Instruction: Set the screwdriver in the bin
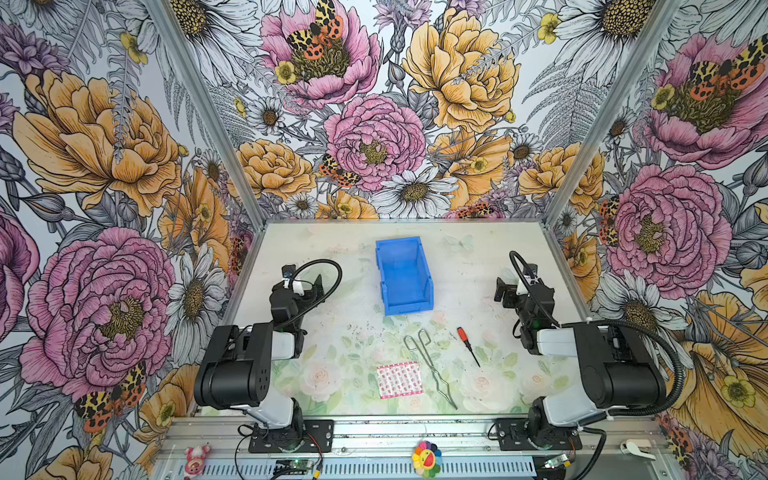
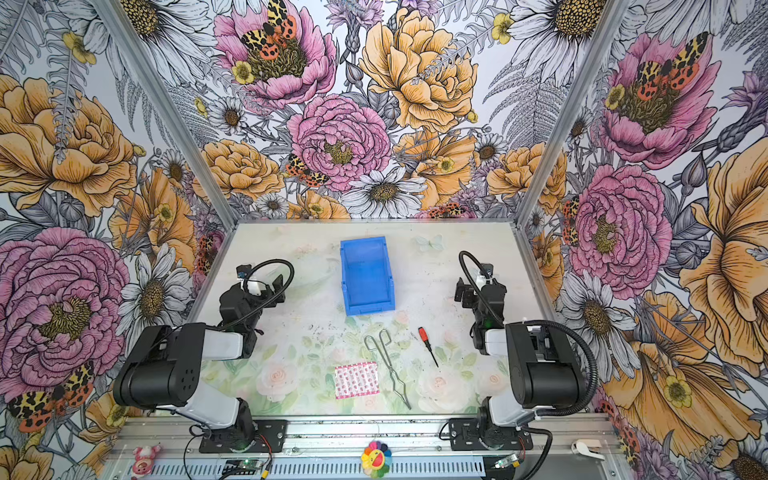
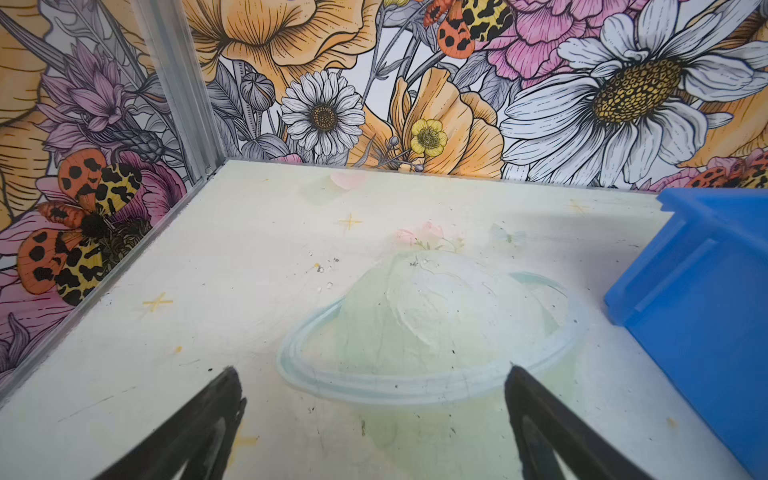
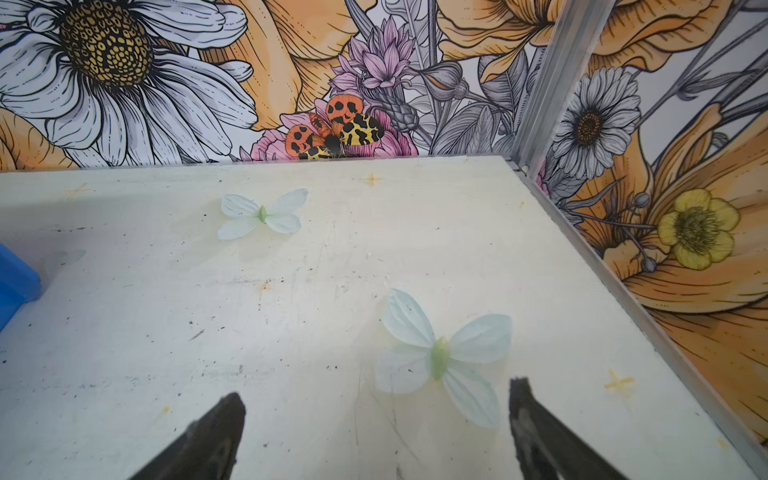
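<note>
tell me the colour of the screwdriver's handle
Red, with a black collar; the screwdriver shows best in a top view.

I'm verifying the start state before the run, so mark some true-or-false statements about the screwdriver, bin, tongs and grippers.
1. The screwdriver lies on the table, outside the bin. True.
2. The wire tongs are inside the bin. False: they lie on the table, left of the screwdriver.
3. The right gripper is shut on the screwdriver. False: its jaws stand open over bare table.
4. The left gripper has open jaws, holding nothing. True.
5. The pink packet touches the bin. False: it lies apart, beside the tongs.
</note>
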